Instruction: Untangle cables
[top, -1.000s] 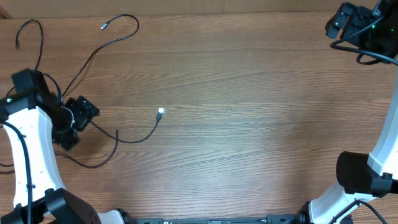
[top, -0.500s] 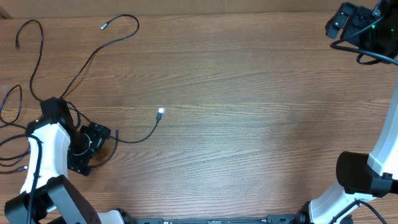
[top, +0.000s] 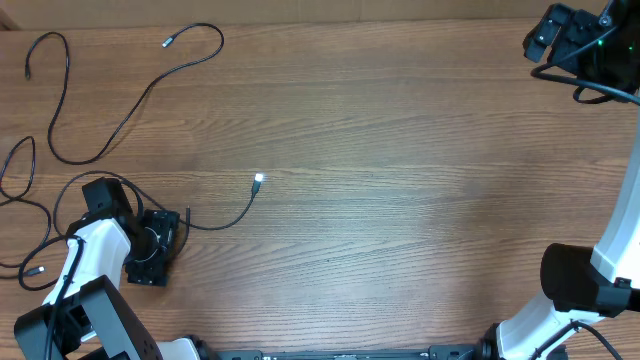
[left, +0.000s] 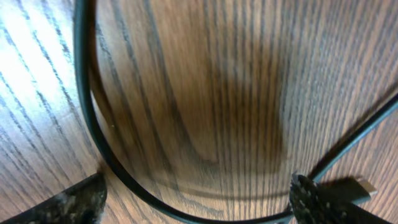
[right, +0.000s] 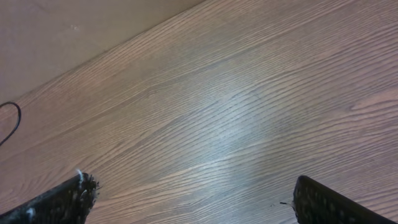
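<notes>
Several thin black cables lie on the left half of the wooden table. One long cable (top: 130, 105) snakes from a silver tip at the back to the far left. A shorter cable (top: 240, 212) with a white plug tip curves toward my left gripper (top: 158, 250). In the left wrist view that gripper (left: 196, 202) is open and low over the wood, and a cable (left: 87, 124) curves across the gap between its fingers, with a plug (left: 359, 186) beside the right finger. My right gripper (top: 560, 35) hangs open at the back right, (right: 199, 202) holding nothing.
More cable loops (top: 20, 190) trail off the table's left edge, ending in a small plug (top: 32, 270) near the left arm. A short bit of cable (right: 9, 121) shows at the left edge of the right wrist view. The table's back edge runs close behind the right gripper.
The left arm has drawn back toward the front and slightly right, taking its gripper down over the short cable. The long cable it covered now shows in full. The right arm has not moved.
</notes>
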